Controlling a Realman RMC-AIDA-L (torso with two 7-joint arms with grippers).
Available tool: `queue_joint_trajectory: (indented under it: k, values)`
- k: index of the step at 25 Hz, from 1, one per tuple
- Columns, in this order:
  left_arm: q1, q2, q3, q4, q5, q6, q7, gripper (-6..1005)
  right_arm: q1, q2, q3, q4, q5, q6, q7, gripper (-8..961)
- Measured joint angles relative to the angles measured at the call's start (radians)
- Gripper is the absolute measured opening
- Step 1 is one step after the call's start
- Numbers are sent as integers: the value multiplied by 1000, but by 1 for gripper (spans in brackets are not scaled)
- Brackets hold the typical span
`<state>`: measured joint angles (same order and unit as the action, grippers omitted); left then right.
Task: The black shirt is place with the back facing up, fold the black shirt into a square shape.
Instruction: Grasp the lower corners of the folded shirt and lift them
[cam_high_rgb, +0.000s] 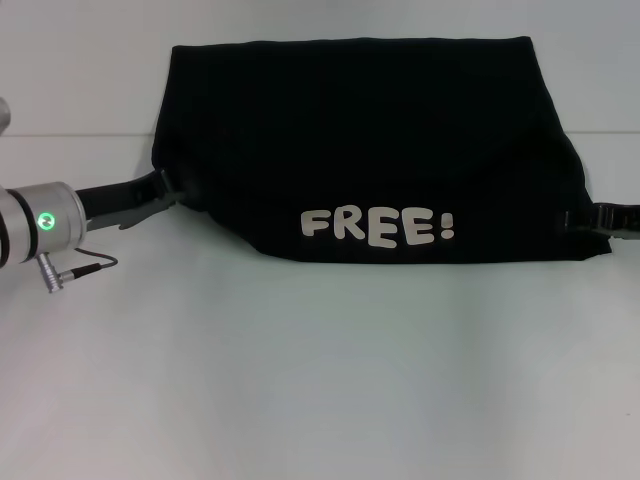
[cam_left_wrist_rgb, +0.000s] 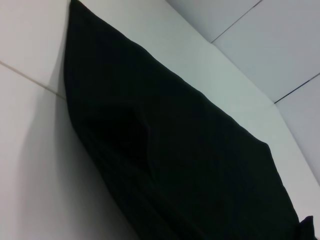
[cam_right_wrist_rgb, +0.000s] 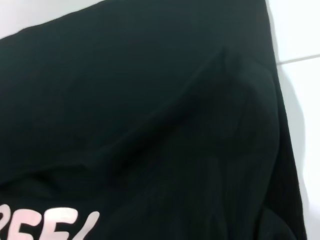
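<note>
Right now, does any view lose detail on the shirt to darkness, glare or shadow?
Head view: the shirt reads flat black, its lettering crisp; no glare on the table. Left wrist view: folds barely show, and a soft shadow lies on the table beside the cloth. Right wrist view: creases are faint, the lettering cut off at the edge.

Soft matt cloth on the black shirt (cam_high_rgb: 370, 130), cream lettering (cam_high_rgb: 378, 226) flat and smooth; the table (cam_high_rgb: 320, 380) a smooth, matt white; left arm's wrist housing (cam_high_rgb: 45, 222) brushed silver metal.
</note>
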<state>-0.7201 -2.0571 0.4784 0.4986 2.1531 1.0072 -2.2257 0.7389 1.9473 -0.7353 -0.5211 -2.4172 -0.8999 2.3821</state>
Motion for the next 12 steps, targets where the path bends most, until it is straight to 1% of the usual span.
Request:
queue_joint_trajectory:
  k: [6,10,12]
  values:
    - [2,0,0,0,-4,6,0,3,9,0,-1,7,-24,4,17,565]
    - [2,0,0,0,-5,9,1,3,3,-7,2,6,-24,-11,30,398]
    - [2,0,0,0,-5,11,1,3,-4,-13,8,1,-22,-27,31,344]
